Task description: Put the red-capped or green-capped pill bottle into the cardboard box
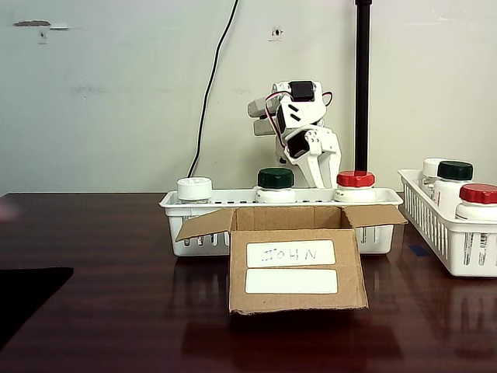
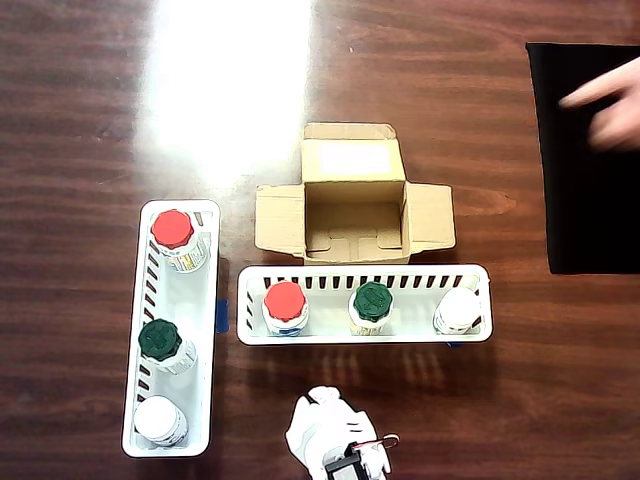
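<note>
The cardboard box (image 1: pixel 299 260) (image 2: pixel 352 215) stands open and empty at mid table, flaps spread, its two white labels facing the fixed view. Directly behind it a long white basket (image 1: pixel 175 203) (image 2: pixel 360 270) holds a red-capped bottle (image 1: pixel 356 180) (image 2: pixel 285 300), a green-capped bottle (image 1: pixel 276 179) (image 2: pixel 372 298) and a white-capped bottle (image 1: pixel 194 188) (image 2: pixel 459 310). My gripper (image 1: pixel 324 180) (image 2: pixel 312 408) hangs folded behind that basket, fingers pointing down and together, holding nothing, between the green and red caps in the fixed view.
A second white basket (image 1: pixel 435 210) (image 2: pixel 180 205) beside the first holds a red-capped (image 2: pixel 172 230), a green-capped (image 2: pixel 158 340) and a white-capped bottle (image 2: pixel 160 420). A person's hand (image 2: pixel 610 100) hovers over a black mat (image 2: pixel 590 200) at the table's edge.
</note>
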{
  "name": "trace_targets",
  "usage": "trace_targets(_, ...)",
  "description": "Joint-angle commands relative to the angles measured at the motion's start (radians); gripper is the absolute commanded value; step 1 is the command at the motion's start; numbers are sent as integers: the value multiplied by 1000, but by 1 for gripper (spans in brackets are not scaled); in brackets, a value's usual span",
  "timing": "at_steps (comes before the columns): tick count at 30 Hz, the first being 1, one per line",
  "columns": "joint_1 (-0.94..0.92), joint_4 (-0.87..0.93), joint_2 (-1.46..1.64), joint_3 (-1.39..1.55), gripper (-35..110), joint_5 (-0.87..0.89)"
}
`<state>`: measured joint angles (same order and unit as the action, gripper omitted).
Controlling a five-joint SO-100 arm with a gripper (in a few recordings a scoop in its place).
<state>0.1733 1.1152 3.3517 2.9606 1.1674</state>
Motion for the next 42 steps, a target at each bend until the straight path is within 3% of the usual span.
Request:
trace_targets(1, -32, -63, 84, 0, 0, 83)
trace_targets(13, 69, -397, 84, -54, 0, 327)
trace_targets(21, 232, -356, 75, -250, 0, 339)
trace_targets(25, 302, -394, -94, -365, 0, 331)
trace_targets(28, 337, -459, -272, -468, 8, 328)
trace_targets(32, 362, -577, -474, -563, 29, 353)
trace_targets(37, 385, -822, -712, -611, 51, 380)
trace_targets(42, 408, -980, -968, -742, 62, 387)
